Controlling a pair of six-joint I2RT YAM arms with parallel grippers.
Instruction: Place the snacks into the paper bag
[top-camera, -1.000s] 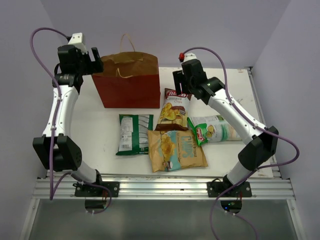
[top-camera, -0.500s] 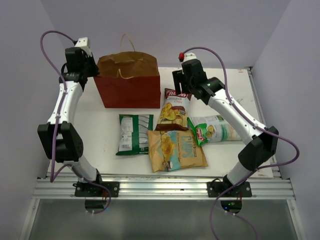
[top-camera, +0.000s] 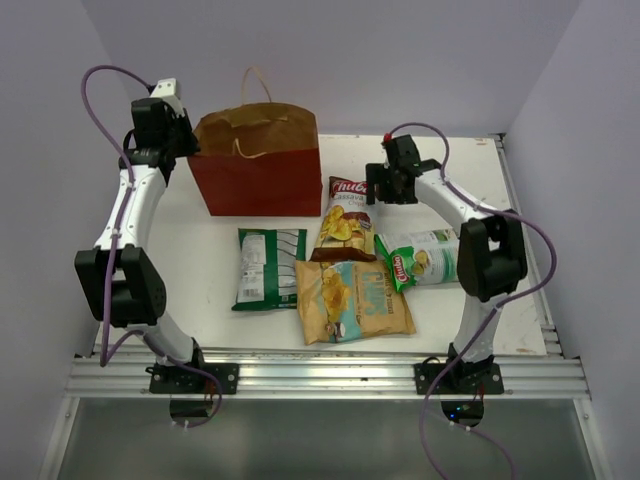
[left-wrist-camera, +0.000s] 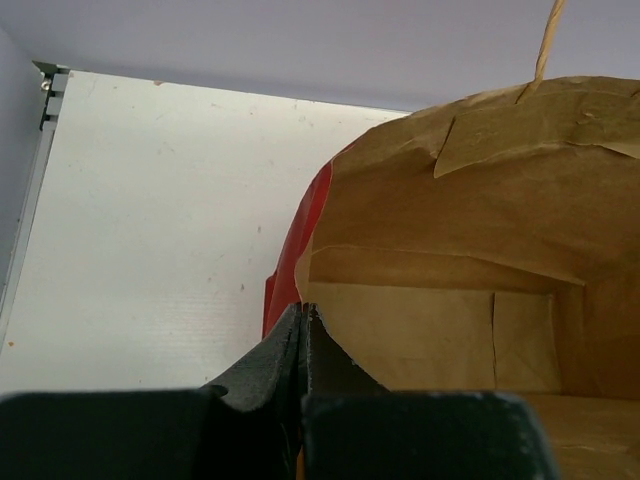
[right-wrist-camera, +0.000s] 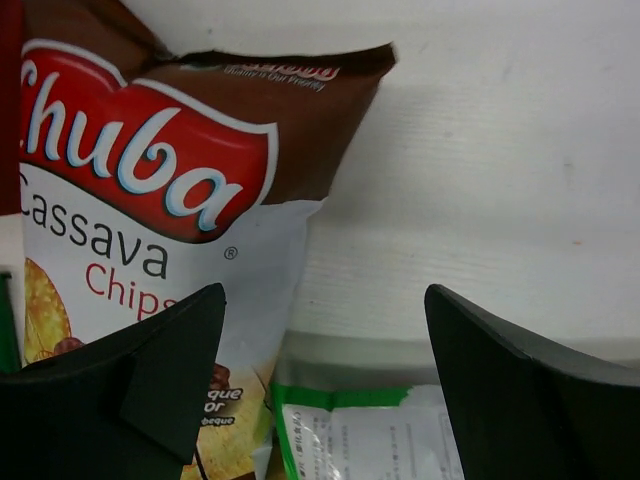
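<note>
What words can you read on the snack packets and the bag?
"Chuba": red logo on the dark cassava packet.
"Cassava Chips": same packet, below the logo; its smaller print is blurred.
The tan-yellow packet has teal lettering, too blurred to read.
The green-white packet has print too small to read; the pale packet's logo also reads "Chuba".
No text shows on the paper bag.

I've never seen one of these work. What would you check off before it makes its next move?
1. Grip: left end effector shut on the side rim of the paper bag: ok.
2. Bag upright, mouth open: ok.
3. Reach: right end effector open over the cassava packet: ok.
4. Jaws centred on that packet: not ok; they straddle one side edge.
5. Cassava packet clear of the tan-yellow packet at its lower end: cannot tell.
</note>
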